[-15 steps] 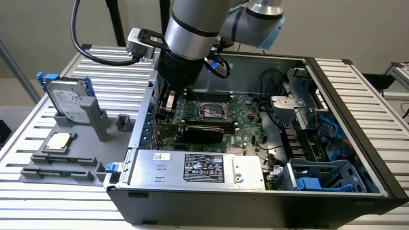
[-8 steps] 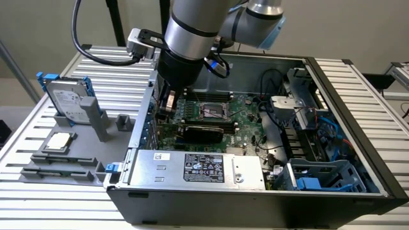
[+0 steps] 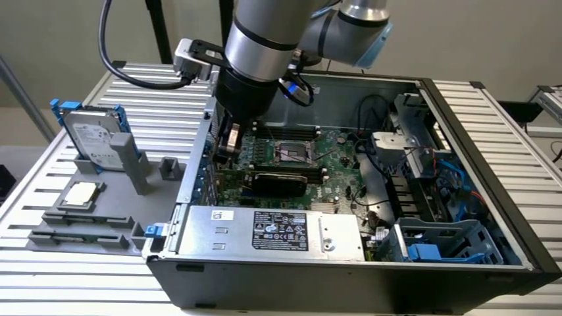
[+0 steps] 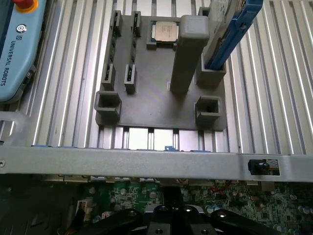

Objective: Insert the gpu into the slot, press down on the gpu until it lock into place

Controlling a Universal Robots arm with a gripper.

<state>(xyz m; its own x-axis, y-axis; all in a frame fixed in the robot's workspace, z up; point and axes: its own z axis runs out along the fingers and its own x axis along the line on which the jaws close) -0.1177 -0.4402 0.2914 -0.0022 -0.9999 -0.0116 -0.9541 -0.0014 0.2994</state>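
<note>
One arm, one open computer case [image 3: 491, 217] on a ribbed table [image 3: 131, 289]; everything is placed against the case.

Off the case on the exterior view's left:
- A grey fixture tray [image 3: 97, 227] lies on the table.
- On the tray are a hard drive [image 3: 95, 141] upright in a blue bracket, a grey post [image 3: 139, 172] and a loose processor chip [image 3: 81, 194].

At the case wall on that same side, the robot arm [image 3: 263, 46] drops in from above. The hand [image 4: 171, 218] sits low over the motherboard [image 3: 338, 148], just inside that wall. Its jaws are closed tight, and nothing is visible between them.

Inside the case, middle:
- The gpu [image 3: 281, 176] is a flat black card lying across the motherboard, between the silver processor socket [image 3: 294, 153] and the silver power-supply box [image 3: 272, 230].
- The end of the gpu nearest the arm is in plain view, and the hand isn't touching it.
- The slot [image 3: 249, 191] is mostly covered by the card. A bit of blue shows at the card's edge.

Inside the case on the exterior view's right, there are loose cables and a blue drive cage [image 3: 439, 243].

The wrist view looks over the case wall [image 4: 146, 164]:
- A teach pendant [image 4: 14, 49] lies on the table beyond it.
- The tray, chip, post and bracketed drive show there too.
</note>
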